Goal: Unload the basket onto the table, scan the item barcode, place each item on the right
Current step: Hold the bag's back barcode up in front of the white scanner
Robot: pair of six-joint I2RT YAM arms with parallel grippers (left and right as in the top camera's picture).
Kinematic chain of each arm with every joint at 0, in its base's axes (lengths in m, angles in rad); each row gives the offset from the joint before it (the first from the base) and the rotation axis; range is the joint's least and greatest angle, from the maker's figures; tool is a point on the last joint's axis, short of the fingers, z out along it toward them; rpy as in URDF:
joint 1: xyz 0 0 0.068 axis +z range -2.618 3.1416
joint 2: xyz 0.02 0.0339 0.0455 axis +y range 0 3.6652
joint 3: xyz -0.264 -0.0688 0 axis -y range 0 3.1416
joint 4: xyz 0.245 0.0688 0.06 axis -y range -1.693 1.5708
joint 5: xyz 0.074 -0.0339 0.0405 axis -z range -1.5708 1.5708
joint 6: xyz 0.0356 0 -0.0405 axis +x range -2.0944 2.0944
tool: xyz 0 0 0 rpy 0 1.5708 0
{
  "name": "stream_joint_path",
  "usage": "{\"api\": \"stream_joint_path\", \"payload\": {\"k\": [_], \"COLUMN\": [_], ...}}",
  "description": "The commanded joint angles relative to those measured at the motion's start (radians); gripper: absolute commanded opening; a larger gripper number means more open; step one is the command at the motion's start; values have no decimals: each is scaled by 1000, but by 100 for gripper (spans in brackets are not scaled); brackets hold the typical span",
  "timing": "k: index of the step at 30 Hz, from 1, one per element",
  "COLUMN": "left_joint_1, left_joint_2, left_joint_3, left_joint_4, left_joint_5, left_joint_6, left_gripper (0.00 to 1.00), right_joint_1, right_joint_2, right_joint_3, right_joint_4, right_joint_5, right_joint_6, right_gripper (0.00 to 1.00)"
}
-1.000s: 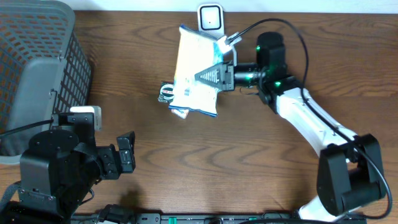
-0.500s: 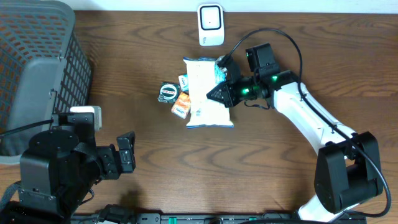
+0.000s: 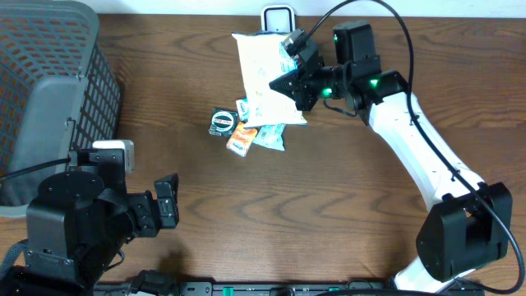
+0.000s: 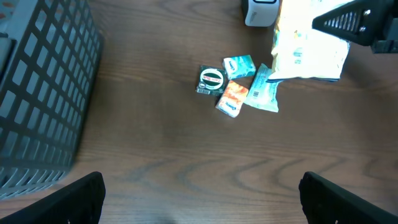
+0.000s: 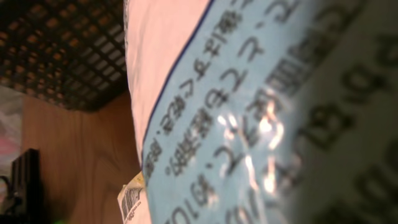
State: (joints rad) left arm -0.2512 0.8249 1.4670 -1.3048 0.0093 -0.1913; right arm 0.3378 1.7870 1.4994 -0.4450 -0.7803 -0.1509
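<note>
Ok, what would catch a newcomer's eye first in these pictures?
First, the big white bag, gripped by the right hand and held close to the small white scanner at the far edge. After that, the cluster of small packets lying just beside the bag, and the dark mesh basket filling the left side.
</note>
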Motion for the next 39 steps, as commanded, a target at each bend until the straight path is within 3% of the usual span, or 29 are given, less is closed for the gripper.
{"api": "stream_joint_path", "payload": {"k": [1,39], "left_joint_1": [3,3], "left_joint_2": [3,3], "left_joint_3": [9,9], "left_joint_4": [-1,-1], "left_joint_5": [-2,-2], "left_joint_6": [-13,-13], "left_gripper": [98,98], "right_joint_1": [-3,-3], "right_joint_2": [-9,-91], "right_joint_3": [34,34], "right_joint_4": [0,-127], "right_joint_5": [-125,-112], "right_joint_6": [-3,-4], "right_gripper": [1,1]}}
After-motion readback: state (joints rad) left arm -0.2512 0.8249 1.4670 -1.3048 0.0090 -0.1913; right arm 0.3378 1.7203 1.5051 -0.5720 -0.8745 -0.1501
